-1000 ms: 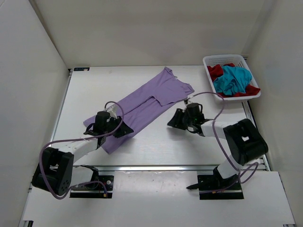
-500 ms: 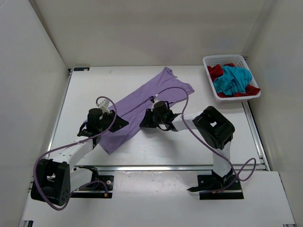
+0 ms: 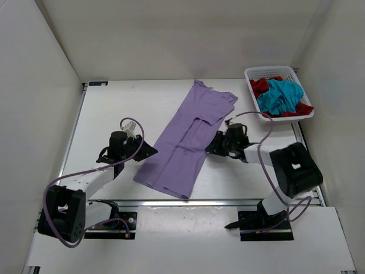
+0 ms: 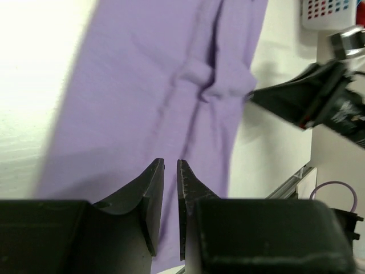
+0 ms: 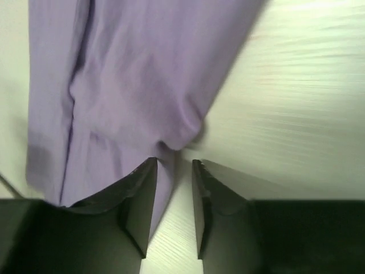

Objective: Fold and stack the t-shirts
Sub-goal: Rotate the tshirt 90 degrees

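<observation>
The purple shirt (image 3: 191, 142) lay flat, slanting across the frame's centre. The left gripper (image 4: 170, 164) sat over its left edge, fingers nearly together, holding nothing. The right gripper (image 5: 174, 162) straddled its right edge, jaws apart.

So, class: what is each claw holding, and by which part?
Left claw is empty, hovering by the lavender t-shirt at one long edge; right claw straddles the opposite edge, grip unclear.
</observation>
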`<state>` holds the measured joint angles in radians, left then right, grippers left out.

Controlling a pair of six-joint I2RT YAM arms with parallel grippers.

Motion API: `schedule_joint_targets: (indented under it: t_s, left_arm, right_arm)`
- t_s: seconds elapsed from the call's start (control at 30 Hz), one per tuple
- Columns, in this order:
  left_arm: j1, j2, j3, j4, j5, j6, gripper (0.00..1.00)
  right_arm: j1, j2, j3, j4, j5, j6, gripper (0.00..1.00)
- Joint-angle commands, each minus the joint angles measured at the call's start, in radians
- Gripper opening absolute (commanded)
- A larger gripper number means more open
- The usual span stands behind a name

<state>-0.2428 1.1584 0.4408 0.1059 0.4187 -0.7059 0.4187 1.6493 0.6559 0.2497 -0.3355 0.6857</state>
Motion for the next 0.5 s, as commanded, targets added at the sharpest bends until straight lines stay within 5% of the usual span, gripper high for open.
schedule_joint_targets:
  t_s: [0.0,0.13,0.47]
  left_arm:
    - [-0.029,0.014,0.001,0.020,-0.017,0.023,0.26]
    - [-0.021,0.018,-0.007,0.002,-0.050,0.036,0.26]
    - [-0.007,-0.034,-0.051,-0.009,-0.074,0.040,0.29]
  right_arm:
    - [-0.086,-0.130,-0.041,-0.053,0.001,-0.055,0.31]
    - [-0.199,-0.097,0.083,-0.056,0.032,-0.086,0.39]
    - [-0.302,0.364,0.600,-0.191,0.173,-0.092,0.45]
